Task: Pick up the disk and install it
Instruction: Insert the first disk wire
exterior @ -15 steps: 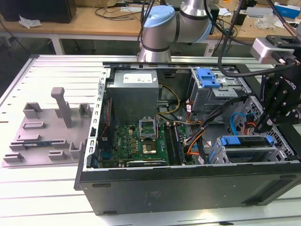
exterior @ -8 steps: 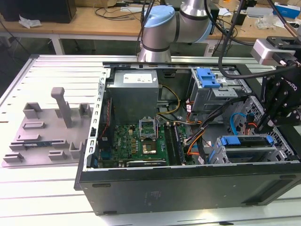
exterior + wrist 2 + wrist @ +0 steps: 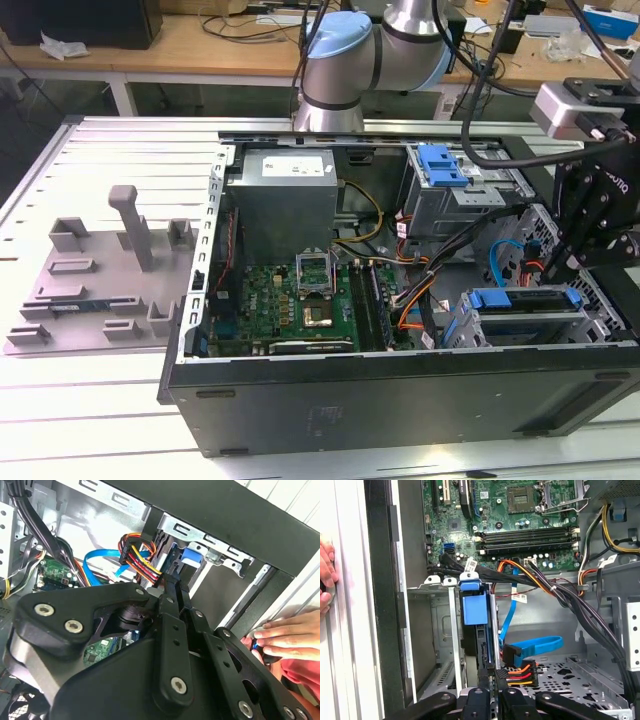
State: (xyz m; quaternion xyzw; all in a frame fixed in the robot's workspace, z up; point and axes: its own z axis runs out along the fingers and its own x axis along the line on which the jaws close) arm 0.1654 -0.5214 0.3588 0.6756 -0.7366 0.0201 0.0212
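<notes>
The disk (image 3: 474, 609) stands on edge in a slot of the grey drive cage (image 3: 520, 328), in the corner of the open computer case (image 3: 400, 400) on the exterior view's right. Its blue carrier shows at the cage's top, so it looks at or near its seat. The pincer (image 3: 492, 674) hangs right at the disk's edge with its fingers drawn together and most likely something thin between them, which suits grasping rather than pressing, though I cannot tell what they hold. A person's hands are off to the side, clear of the case, holding a small object.
</notes>
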